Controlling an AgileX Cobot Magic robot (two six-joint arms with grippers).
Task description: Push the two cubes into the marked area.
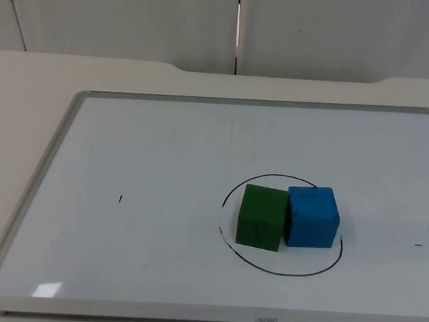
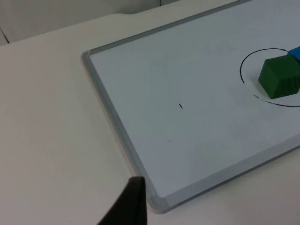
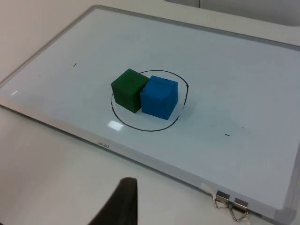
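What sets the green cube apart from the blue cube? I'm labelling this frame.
The green cube is dark green and lies on the picture-left side of the drawn circle; the blue cube is bright blue and lies on the right side. Both look similar in size, touch side by side, and rest on the whiteboard.

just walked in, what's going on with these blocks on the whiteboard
Nothing is being handled at this moment. The green cube and the blue cube sit touching side by side on the whiteboard, both inside the black drawn circle, so the push looks done. One black fingertip of the left end effector and one of the right end effector hang over the table beside the board, apart from the cubes.
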